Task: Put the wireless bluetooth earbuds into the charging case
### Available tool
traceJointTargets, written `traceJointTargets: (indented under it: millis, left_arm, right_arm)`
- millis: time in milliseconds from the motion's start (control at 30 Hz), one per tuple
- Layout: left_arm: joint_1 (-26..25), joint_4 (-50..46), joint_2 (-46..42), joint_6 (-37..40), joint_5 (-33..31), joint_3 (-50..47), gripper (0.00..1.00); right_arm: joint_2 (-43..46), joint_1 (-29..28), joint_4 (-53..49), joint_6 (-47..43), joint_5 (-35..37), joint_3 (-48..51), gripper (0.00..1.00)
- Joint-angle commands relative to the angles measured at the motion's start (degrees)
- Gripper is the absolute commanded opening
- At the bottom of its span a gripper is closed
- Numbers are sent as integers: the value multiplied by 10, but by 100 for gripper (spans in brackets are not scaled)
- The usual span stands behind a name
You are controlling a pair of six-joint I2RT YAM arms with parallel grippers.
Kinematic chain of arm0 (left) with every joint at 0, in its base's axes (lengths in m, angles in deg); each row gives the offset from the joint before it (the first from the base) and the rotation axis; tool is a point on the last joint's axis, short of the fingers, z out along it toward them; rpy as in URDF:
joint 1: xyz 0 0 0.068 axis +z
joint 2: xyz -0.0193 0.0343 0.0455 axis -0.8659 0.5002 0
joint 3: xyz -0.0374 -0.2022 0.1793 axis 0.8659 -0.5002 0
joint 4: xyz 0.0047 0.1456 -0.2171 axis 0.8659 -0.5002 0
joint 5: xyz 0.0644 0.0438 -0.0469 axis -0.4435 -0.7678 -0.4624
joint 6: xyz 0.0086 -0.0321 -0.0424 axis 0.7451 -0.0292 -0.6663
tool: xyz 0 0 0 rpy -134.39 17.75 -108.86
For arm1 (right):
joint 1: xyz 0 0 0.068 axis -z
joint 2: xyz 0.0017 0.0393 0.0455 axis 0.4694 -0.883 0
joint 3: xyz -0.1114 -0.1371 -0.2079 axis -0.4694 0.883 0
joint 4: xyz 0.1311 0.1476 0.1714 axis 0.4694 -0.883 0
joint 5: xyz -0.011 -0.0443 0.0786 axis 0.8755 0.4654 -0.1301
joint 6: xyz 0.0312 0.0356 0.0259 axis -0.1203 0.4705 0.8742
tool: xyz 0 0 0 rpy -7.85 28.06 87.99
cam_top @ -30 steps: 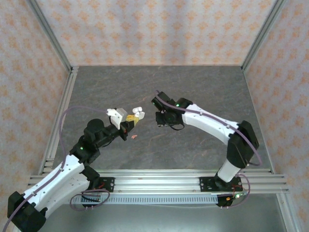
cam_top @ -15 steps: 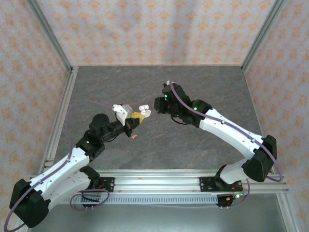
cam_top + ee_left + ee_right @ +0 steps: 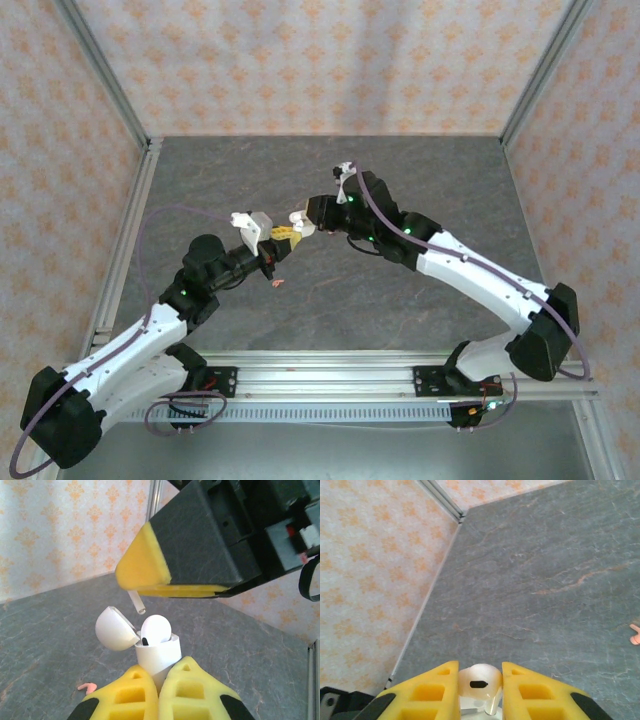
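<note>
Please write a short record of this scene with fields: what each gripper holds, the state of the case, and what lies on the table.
left gripper: shut on the white charging case
case lid: open
inside case: one seated white earbud
right gripper: shut on a second white earbud, just above the open case
insertion: not yet done; its stem points toward the case
table: one loose coral-pink object lies on it

Nothing legible anywhere: the charging case (image 3: 159, 652) in the left gripper (image 3: 160, 674) and the white earbud (image 3: 479, 679) in the right gripper (image 3: 479, 667) are unmarked; the walls (image 3: 300, 60) carry only ornament.
</note>
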Motion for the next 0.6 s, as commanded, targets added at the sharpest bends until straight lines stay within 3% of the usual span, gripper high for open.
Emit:
traceJointTargets:
  millis: [0, 567]
  left_arm:
    - [-1, 19, -11, 0, 22, 21, 0]
    - [-2, 21, -33, -35, 35, 39, 0]
  right_arm:
    - [31, -3, 39, -6, -17, 5, 22]
    - [83, -3, 101, 0, -34, 74, 22]
